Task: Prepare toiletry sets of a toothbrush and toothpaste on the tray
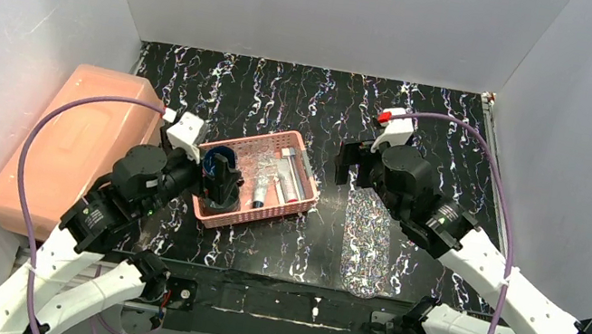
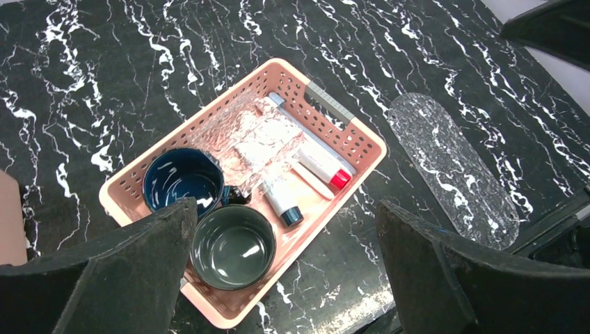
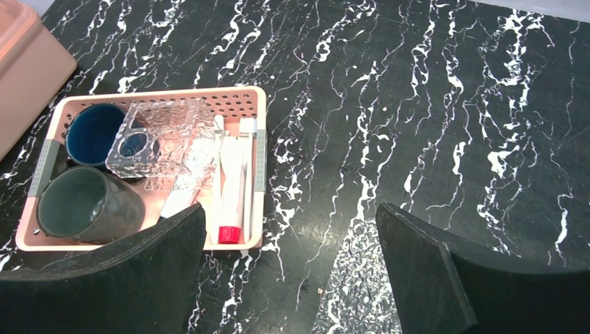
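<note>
The clear speckled tray lies flat on the black marble table, right of the pink basket; it also shows in the left wrist view and the right wrist view. In the basket lie a white toothpaste tube with a red cap, a second tube with a dark cap and a slim white toothbrush. My left gripper hangs open and empty over the basket's near end. My right gripper is open and empty above the table between basket and tray.
The basket also holds a blue cup, a grey-green cup and a clear textured holder. A big salmon plastic box stands at the left. White walls enclose the table.
</note>
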